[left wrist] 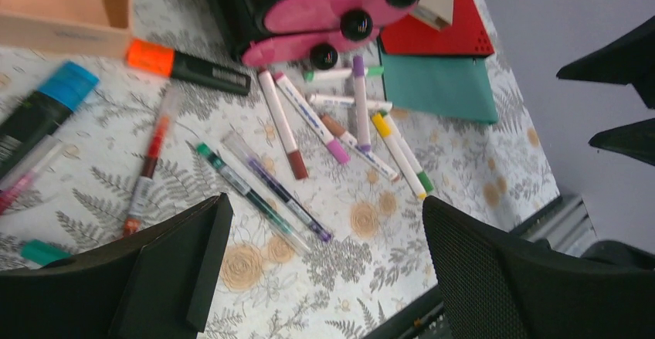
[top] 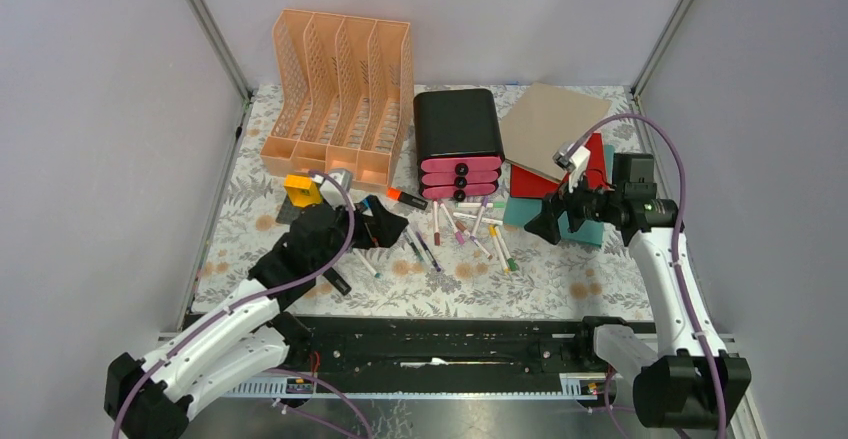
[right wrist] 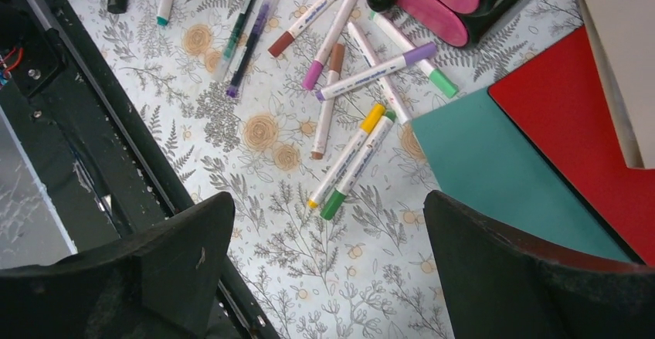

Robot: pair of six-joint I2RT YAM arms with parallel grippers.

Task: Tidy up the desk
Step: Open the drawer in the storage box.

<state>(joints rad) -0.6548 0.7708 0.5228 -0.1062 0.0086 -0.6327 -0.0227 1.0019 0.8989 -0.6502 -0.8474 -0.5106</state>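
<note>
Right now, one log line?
left hand: open, empty | right hand: open, empty | white-barrelled colour-capped markers: scattered on floral-cloth desk | sorting: not started

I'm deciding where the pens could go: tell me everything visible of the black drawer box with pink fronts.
The drawer box is a glossy black, round-cornered, plastic-looking case with three stacked pink drawers, each bearing a round black knob. It stands upright on the desk beside the orange file rack, drawers facing the near edge. Markers lie before it; contact cannot be told.
</note>
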